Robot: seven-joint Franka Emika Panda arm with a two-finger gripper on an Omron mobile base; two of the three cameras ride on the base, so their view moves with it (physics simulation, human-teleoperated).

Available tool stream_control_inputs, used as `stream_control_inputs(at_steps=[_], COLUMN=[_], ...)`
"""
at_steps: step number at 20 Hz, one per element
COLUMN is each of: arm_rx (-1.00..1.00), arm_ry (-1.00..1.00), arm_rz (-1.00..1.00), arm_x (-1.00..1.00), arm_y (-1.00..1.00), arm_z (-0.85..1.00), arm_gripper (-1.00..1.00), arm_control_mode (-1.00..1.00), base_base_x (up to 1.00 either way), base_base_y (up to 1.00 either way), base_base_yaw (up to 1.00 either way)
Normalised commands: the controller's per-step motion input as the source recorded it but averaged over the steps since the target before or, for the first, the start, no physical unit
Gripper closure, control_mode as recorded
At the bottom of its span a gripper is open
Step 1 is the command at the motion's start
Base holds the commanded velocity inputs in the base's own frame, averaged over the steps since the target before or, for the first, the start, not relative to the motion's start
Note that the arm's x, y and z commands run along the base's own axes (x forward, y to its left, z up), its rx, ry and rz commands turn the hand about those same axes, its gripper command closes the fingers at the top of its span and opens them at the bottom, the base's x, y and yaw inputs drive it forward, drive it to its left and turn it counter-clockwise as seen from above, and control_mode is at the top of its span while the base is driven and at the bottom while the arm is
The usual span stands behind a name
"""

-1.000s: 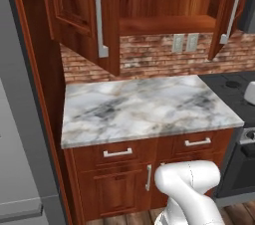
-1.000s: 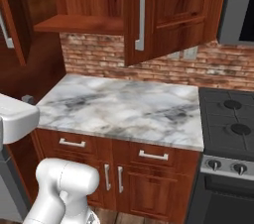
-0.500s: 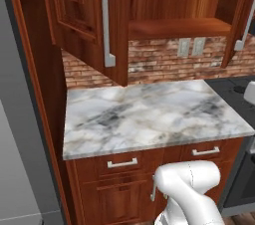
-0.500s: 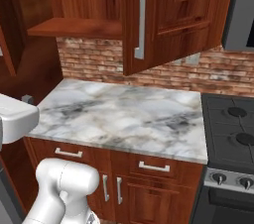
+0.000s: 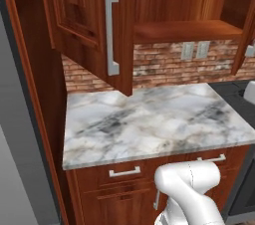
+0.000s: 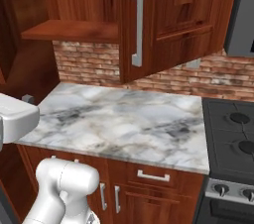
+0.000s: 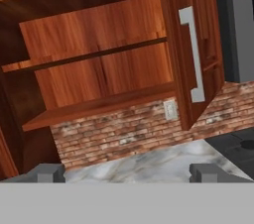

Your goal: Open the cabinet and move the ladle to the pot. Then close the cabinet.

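The cabinet (image 7: 99, 69) stood open above the counter (image 5: 149, 124), the gripper (image 7: 126, 173) was spread wide holding nothing, and I could not find the ladle, so it needed hunting next.

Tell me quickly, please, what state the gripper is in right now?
Gripper: open and holding nothing, its fingertips spread wide apart, facing the open cabinet.

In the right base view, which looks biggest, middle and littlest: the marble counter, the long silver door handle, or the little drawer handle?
1. White-grey marble countertop, by far biggest.
2. Long vertical silver bar handle on the open reddish-brown cabinet door.
3. Short horizontal silver drawer pull, littlest.
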Motion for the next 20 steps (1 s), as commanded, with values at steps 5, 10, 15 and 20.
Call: stream_control_inputs(at_steps=[5,10,15,20], arm_rx=[0.00,0.00,0.00,0.00], arm_ry=[0.00,0.00,0.00,0.00], arm_rz=[0.00,0.00,0.00,0.00], arm_x=[0.00,0.00,0.00,0.00], arm_y=[0.00,0.00,0.00,0.00], arm_z=[0.00,0.00,0.00,0.00], arm_gripper=[-1.00,-1.00,-1.00,-1.00], arm_control_mode=[1.00,1.00,1.00,1.00], base_base_x=[0.19,0.01,0.00,0.00], base_base_y=[0.23,0.23,0.26,0.28], base_base_yaw=[0.00,0.00,0.00,0.00])
